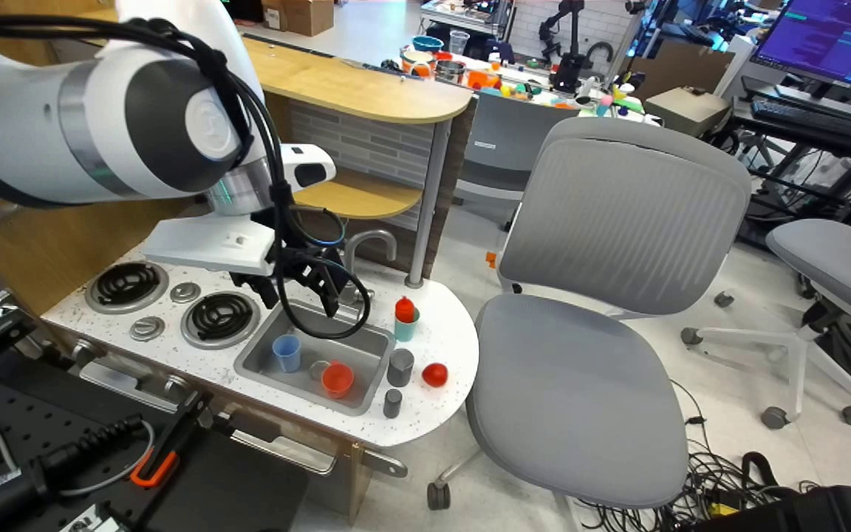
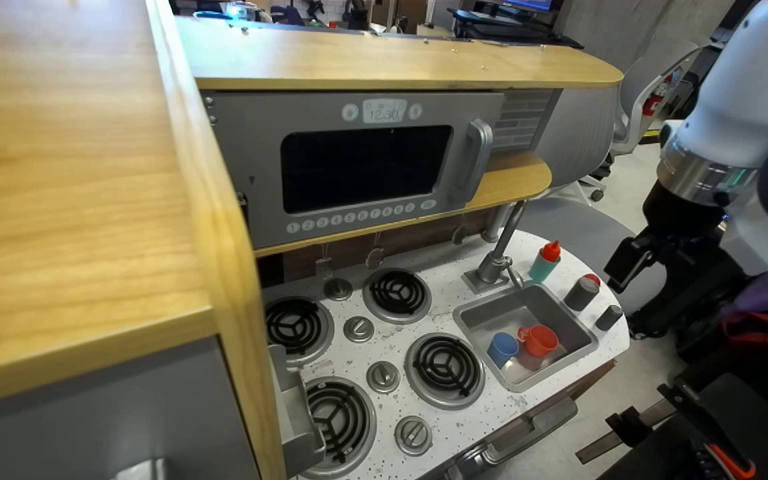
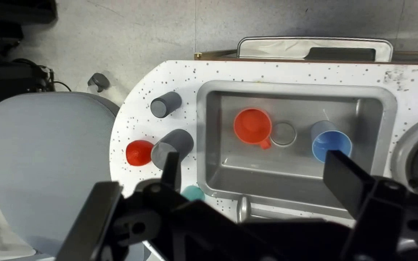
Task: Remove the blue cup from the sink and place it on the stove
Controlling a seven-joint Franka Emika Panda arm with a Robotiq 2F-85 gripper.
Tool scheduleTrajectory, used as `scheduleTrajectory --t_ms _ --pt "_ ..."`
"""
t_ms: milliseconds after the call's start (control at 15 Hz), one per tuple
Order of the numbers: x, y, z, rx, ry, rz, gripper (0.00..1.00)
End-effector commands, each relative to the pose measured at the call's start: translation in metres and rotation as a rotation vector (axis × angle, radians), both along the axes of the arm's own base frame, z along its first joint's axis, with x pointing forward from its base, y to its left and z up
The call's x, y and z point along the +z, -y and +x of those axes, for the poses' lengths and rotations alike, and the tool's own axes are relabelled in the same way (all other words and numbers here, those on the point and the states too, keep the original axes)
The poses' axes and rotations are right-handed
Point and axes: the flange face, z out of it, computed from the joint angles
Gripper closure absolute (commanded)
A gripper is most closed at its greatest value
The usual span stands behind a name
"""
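In an exterior view the blue cup [image 1: 286, 353] stands upright in the sink [image 1: 366, 358], lower left of the frame's centre, with the orange cup [image 1: 337, 379] near it on the right. The gripper [image 1: 301, 304] hangs higher up the frame, clasping nothing.

In an exterior view with the stove [image 2: 444, 371] at its lower middle, the blue cup sits to the right, in the left part of the sink, so the carry looks short.

In the wrist view the fingers [image 3: 343, 181] are spread wide across the lower half; the one at the frame's right hides a bit of the blue cup's rim (only overlapping sight lines, I judge). The blue cup is probably thin plastic: light, stiffish, slightly slick, hard to break, easy to tip. No handle shows, so I would pinch opposite sides of its wall just under the rim, gently.
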Motion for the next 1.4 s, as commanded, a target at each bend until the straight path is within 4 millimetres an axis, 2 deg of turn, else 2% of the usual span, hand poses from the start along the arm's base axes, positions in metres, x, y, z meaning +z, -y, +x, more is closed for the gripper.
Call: scheduleTrajectory --t_ms 0,267,667,1000,1333 --pt "-0.037 -0.002 0.025 0.033 -0.030 -0.031 0.00" --pt "-0.083 -0.008 0.039 0.059 -0.073 -0.035 0.00" --pt "-0.139 -0.017 0.060 0.083 -0.121 -0.051 0.00" --pt "-0.170 -0.026 0.071 0.066 -0.149 -0.003 0.00" --pt "-0.182 -0.025 0.084 0.053 -0.148 0.024 0.00"
